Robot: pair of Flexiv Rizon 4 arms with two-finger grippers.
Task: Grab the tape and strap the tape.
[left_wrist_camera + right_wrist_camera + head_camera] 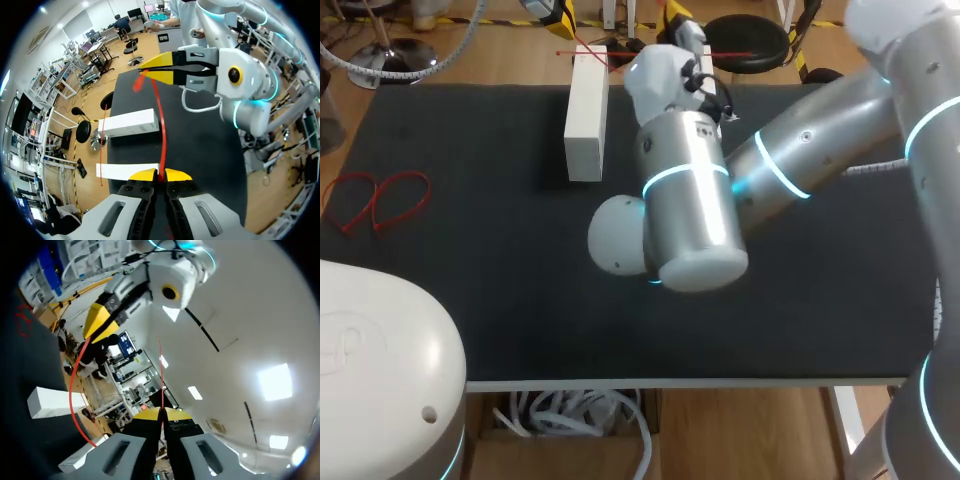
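Arms: my silver right arm (800, 160) comes in from 3 o'clock and reaches to 12 o'clock of the black-matted table (470, 300), with its wrist over the far edge. The right gripper (161, 412) and left gripper (160, 175) are side by side there, pointing in different directions.

Both jaws are nearly closed, each pinching one end of the thin red plastic strap (162, 125). The strap hangs above the table at 12 o'clock and runs between the two sets of yellow tips in a shallow bow. It is narrow and glossy. A short red tail shows at the right tips.

One white rectangular block (130, 123) lies beside the strap, with a second white slab (127, 170) near my left tips. Loose red loops (380, 200) lie at 9 o'clock, well apart.
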